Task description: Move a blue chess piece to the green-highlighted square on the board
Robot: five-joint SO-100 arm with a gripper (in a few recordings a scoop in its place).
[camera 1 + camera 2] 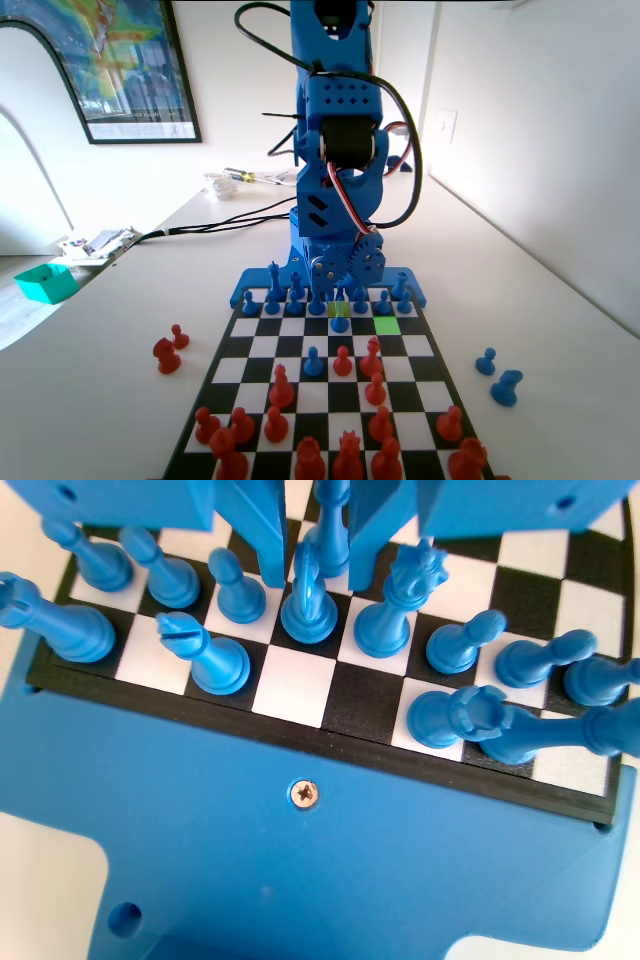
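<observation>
The board [300, 398] lies in front of the blue arm. My gripper [340, 300] is down low over the far rows. A blue pawn [340, 322] stands just in front of the paler yellow-green square, which is right under the gripper. In the wrist view the two jaws of the gripper [322, 565] stand apart on either side of a blue piece, and the gripper is only slightly open and closing. The green-highlighted square [387, 325] is bare, two cells to the right of the pawn in the fixed view.
Taller blue back-row pieces [308, 610] crowd close around the jaws. Another blue pawn [313, 362] and several red pieces [282, 388] stand mid-board. Off the board lie two red pieces [166, 352] on the left and two blue ones [497, 376] on the right.
</observation>
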